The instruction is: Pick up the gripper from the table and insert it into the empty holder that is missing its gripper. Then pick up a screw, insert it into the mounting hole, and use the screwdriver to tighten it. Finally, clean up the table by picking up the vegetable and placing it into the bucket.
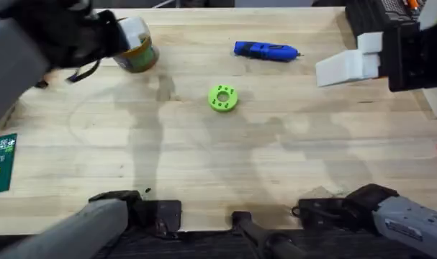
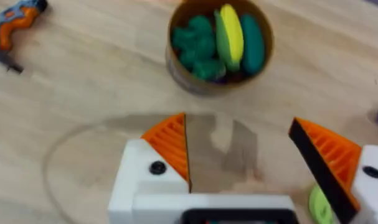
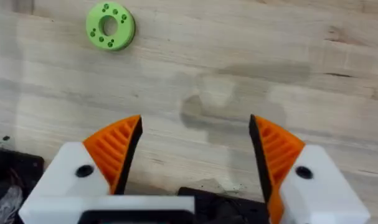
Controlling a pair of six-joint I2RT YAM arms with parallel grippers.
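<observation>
Now the left gripper (image 2: 238,155) hangs spread above the round olive-gold bucket (image 2: 176,62), yellow-green oblong toy vegetable (image 2: 231,31) already inside.
Dropping low could tip that tub; right gripper (image 3: 192,155) spread too, over bare wooden table (image 3: 238,37).

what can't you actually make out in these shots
- Bucket, overhead: partly covered by the blurred left arm, contents unreadable there; the left wrist view shows the yellow-green vegetable inside among green toy foods.
- Screwdriver, left wrist view: just a blue sliver cut off by the frame edge.
- Green disc, left wrist view: mostly hidden behind a finger.
- Screws: too small to pick out in any view.
- Orange-and-black tool: blurred, type unclear.
</observation>
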